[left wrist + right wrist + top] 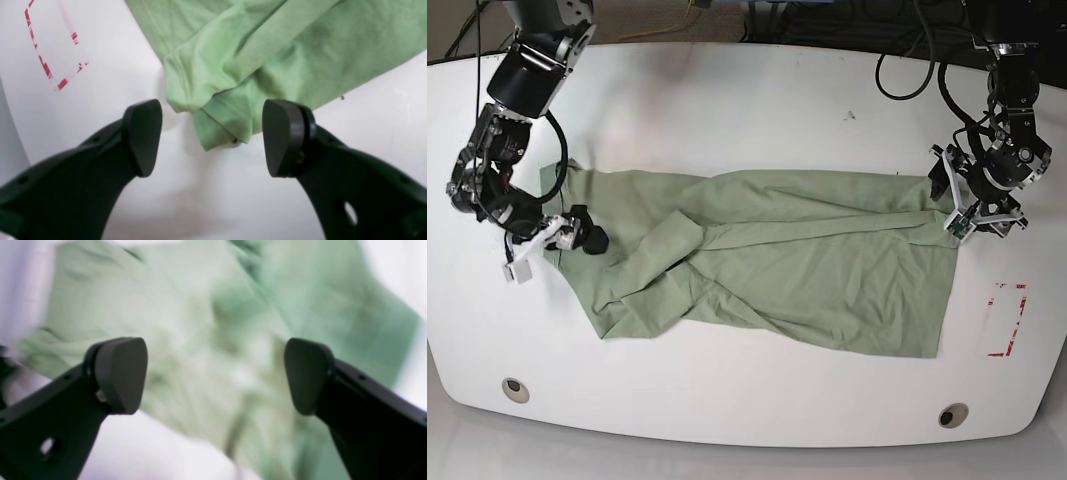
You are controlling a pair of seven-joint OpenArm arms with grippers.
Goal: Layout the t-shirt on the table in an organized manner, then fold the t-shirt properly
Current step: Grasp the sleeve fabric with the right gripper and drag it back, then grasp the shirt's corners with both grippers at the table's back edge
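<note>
I'm in the laying-out step: the shirt (777,265) lies spread along the middle of the table (727,110), but it's not flat. A long fold runs across the body and the end by my right arm is bunched and doubled over.

My left gripper (211,138) is wide, holding nothing, hovering just off a doubled corner of the shirt (233,66), near the red tape mark (55,46). My right gripper (215,375) is wide too, over green cloth (206,340); that view is blurred, so I can't say how close it is to the fabric.

Next, I judge, each gripper should drop onto its own end, pinch an edge, and pull outward so the fold opens. The doubled corner on the left needs a single-layer pinch, or the crease just drags along.
</note>
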